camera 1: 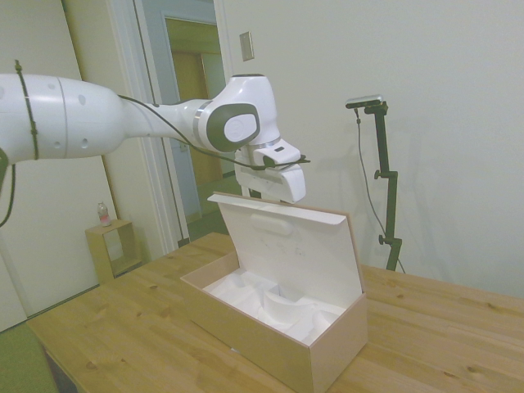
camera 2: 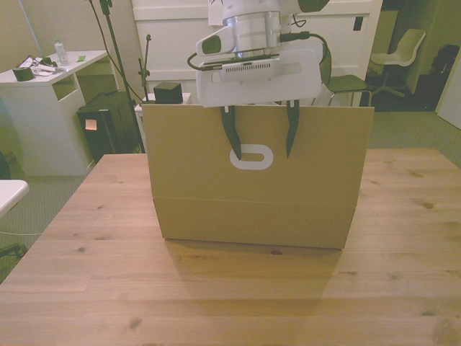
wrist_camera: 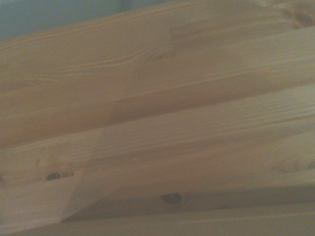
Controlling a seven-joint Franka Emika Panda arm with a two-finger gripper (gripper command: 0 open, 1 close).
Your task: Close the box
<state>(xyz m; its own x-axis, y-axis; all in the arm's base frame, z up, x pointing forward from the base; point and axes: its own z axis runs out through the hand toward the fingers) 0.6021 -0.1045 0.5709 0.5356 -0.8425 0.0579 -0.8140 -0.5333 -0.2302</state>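
The box (camera 1: 274, 344) is a long tan cardboard box in the middle of the table, open. Its white moulded insert (camera 1: 274, 301) shows inside. The hinged lid (camera 1: 299, 246) stands nearly upright, white inner face toward the side view. In the front view the box (camera 2: 252, 220) shows its tan wall, and the raised lid (camera 2: 180, 144) carries a white oval mark (camera 2: 252, 157). My gripper (camera 2: 262, 153) hangs over the lid's top edge on its tan outer side. Its dark fingers (camera 2: 230, 133) are spread apart, open, holding nothing. The side view hides them behind the lid.
The wooden table (camera 1: 123, 319) extends around the box on all sides. A small wooden cube shelf (camera 1: 110, 250) with a bottle (camera 1: 104, 214) on it stands on the floor by the doorway. A white desk (camera 2: 43, 86) and a chair (camera 2: 403, 50) stand beyond the table.
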